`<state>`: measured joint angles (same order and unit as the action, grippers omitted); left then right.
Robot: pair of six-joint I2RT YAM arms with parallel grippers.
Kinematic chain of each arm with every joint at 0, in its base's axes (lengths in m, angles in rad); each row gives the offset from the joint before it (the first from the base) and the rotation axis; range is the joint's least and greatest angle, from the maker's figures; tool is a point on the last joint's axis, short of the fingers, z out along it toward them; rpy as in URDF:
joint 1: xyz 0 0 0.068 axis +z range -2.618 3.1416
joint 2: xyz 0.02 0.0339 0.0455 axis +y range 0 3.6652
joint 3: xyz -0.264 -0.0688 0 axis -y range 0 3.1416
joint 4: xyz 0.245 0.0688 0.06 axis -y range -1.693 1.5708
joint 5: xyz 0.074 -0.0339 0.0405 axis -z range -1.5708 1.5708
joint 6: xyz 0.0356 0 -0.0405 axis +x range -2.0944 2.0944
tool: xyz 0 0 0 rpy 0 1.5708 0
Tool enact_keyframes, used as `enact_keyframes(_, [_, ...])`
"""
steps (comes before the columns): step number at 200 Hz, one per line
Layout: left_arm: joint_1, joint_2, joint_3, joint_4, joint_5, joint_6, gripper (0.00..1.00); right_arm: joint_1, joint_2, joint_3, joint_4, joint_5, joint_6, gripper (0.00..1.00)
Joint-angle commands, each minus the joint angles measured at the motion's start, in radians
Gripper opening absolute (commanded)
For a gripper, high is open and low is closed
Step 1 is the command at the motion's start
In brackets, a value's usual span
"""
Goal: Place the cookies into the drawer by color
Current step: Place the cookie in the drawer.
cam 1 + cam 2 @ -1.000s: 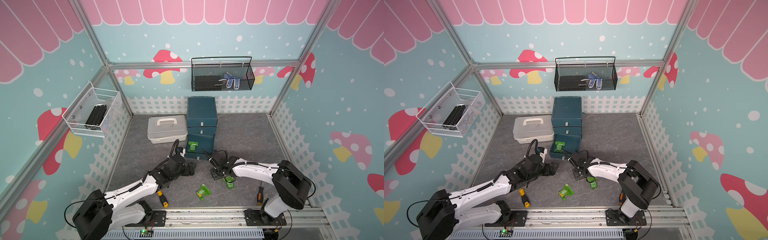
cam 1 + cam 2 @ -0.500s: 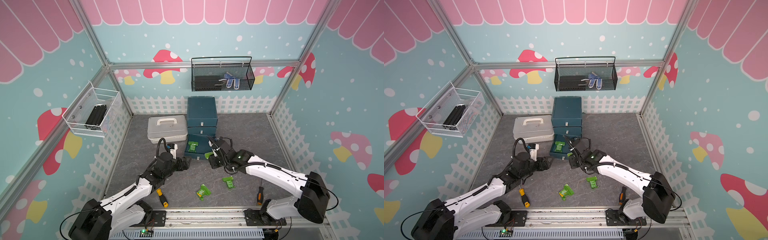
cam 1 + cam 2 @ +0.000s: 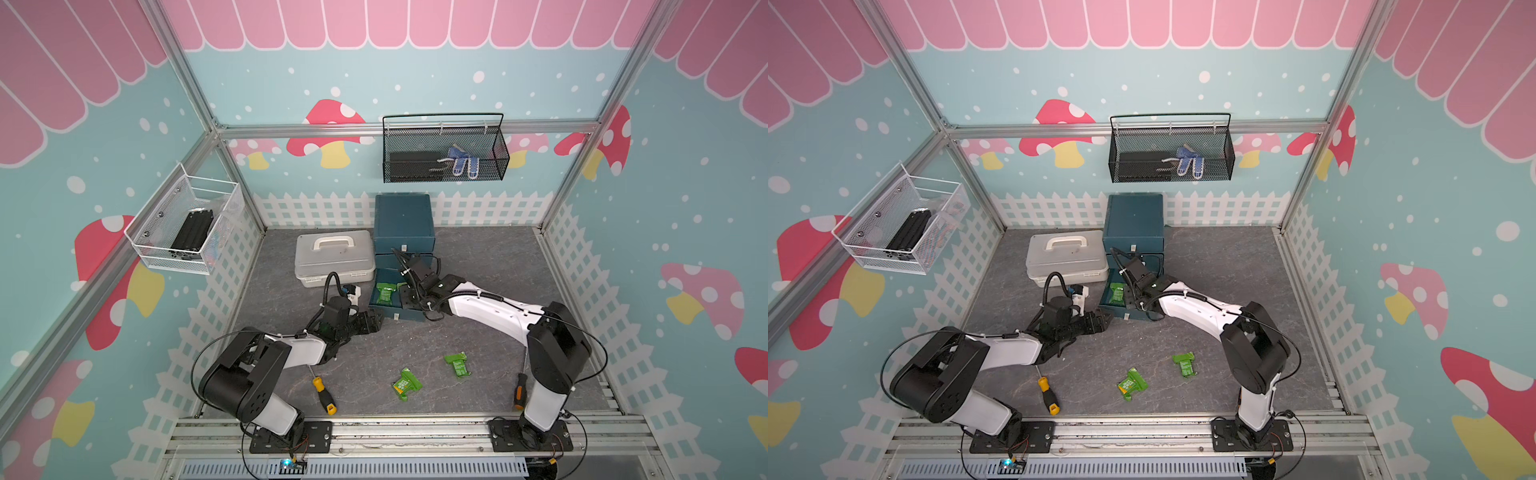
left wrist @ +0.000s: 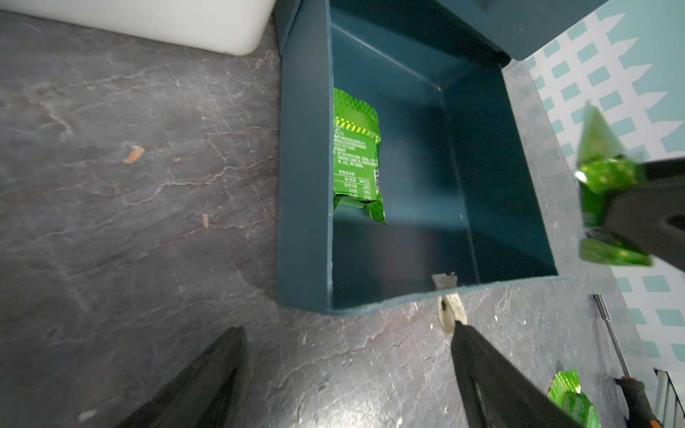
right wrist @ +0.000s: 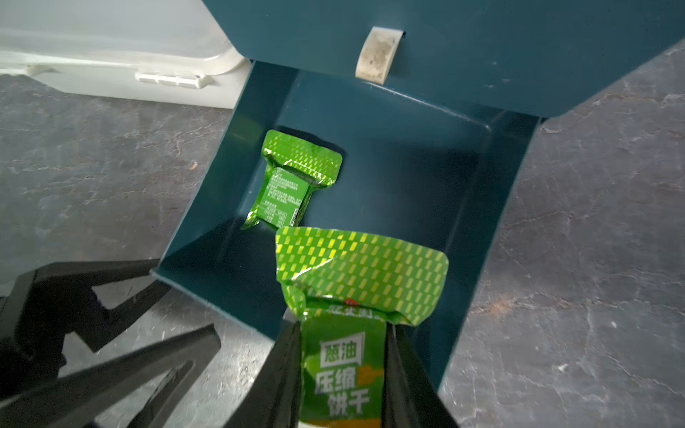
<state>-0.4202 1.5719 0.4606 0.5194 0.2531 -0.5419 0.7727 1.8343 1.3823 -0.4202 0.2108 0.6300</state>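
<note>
The green cookie packet point(image 5: 348, 355) in my right gripper point(image 5: 341, 328) reads 葱油 in a white frame above 压缩饼干; the second green packet point(image 5: 293, 181) in the drawer point(image 5: 493, 207) bears print too small to read.

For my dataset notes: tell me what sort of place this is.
Probably a staged robot test cell: aluminium frame with mushroom-print walls, a left arm and right arm bolted to a front rail, and a teal drawer cabinet as prop.

The teal bottom drawer point(image 4: 304, 185) stands pulled open, one green cookie point(image 5: 293, 181) flat inside by a side wall. A second cookie point(image 5: 352, 281), also green, hangs above the drawer, pinched in the right end effector point(image 5: 343, 328). A third cookie point(image 3: 406, 384) and a fourth cookie point(image 3: 458, 365), both green, lie on the tabletop point(image 3: 478, 257).
</note>
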Motion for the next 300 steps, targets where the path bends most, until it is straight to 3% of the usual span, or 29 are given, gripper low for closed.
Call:
enact_keyframes(1, [0.005, 0.025, 0.018, 0.157, 0.041, 0.017, 0.87, -0.020, 0.056, 0.040, 0.006, 0.033, 0.030, 0.29])
enact_keyframes(55, [-0.032, 0.067, 0.047, 0.157, 0.087, 0.032, 0.86, -0.066, 0.115, 0.000, 0.025, 0.050, 0.045, 0.29])
enact_keyframes(178, [-0.066, 0.028, 0.039, 0.088, -0.042, 0.026, 0.85, -0.093, 0.221, 0.041, 0.001, 0.099, -0.036, 0.29])
enact_keyframes(226, [-0.068, -0.023, 0.039, 0.046, -0.056, 0.033, 0.85, -0.093, 0.229, 0.062, -0.014, 0.090, -0.034, 0.43])
enact_keyframes(269, [-0.129, -0.173, 0.036, -0.111, -0.162, 0.071, 0.86, -0.093, 0.159, 0.034, 0.002, 0.043, -0.051, 0.55])
enact_keyframes(300, [-0.242, -0.351, 0.084, -0.446, -0.299, 0.071, 0.86, -0.090, 0.057, -0.020, 0.040, -0.033, -0.065, 0.56])
